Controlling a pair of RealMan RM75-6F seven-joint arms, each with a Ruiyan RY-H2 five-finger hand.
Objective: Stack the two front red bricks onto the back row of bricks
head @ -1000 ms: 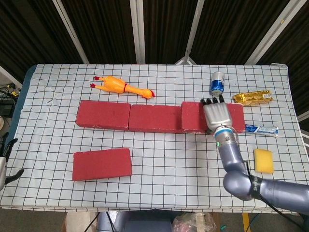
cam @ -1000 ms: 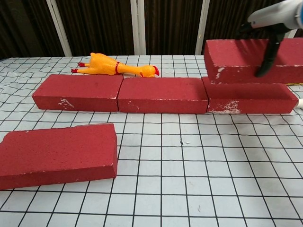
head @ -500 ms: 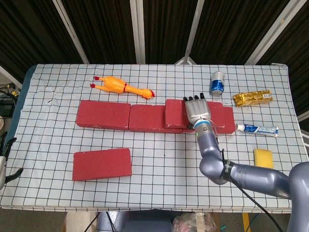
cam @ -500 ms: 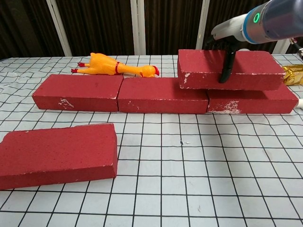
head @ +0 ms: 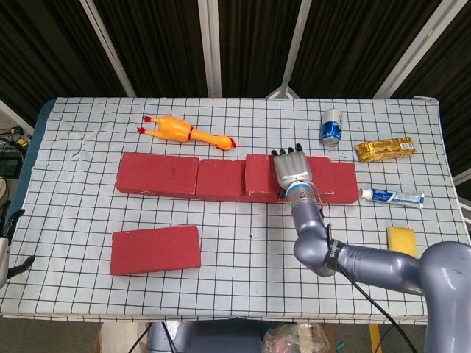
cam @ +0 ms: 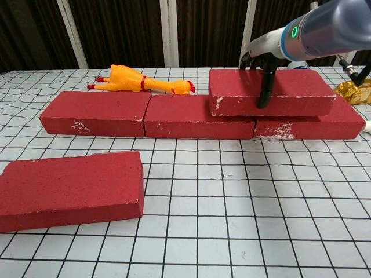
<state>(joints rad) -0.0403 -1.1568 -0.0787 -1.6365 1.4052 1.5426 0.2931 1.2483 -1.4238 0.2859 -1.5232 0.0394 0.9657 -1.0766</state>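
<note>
- Five red bricks: the right robot hand [cam: 262, 61] clamps the top brick [cam: 269, 92], thumb down its front face, held just above the back row [cam: 145, 113] of three.
- One front brick [head: 155, 249] lies well to its near left.
- Left robot hand [head: 7, 246]: grip unclear.
- One can [head: 332, 126], writing unreadable.

red bricks [cam: 95, 112], yellow chicken [head: 180, 130], black-gridded white tablecloth [head: 250, 243]

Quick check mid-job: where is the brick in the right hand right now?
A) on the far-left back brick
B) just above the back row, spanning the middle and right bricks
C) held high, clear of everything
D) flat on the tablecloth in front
B: the brick gripped by the right hand hovers just above the seam of the middle brick and right brick.
</note>
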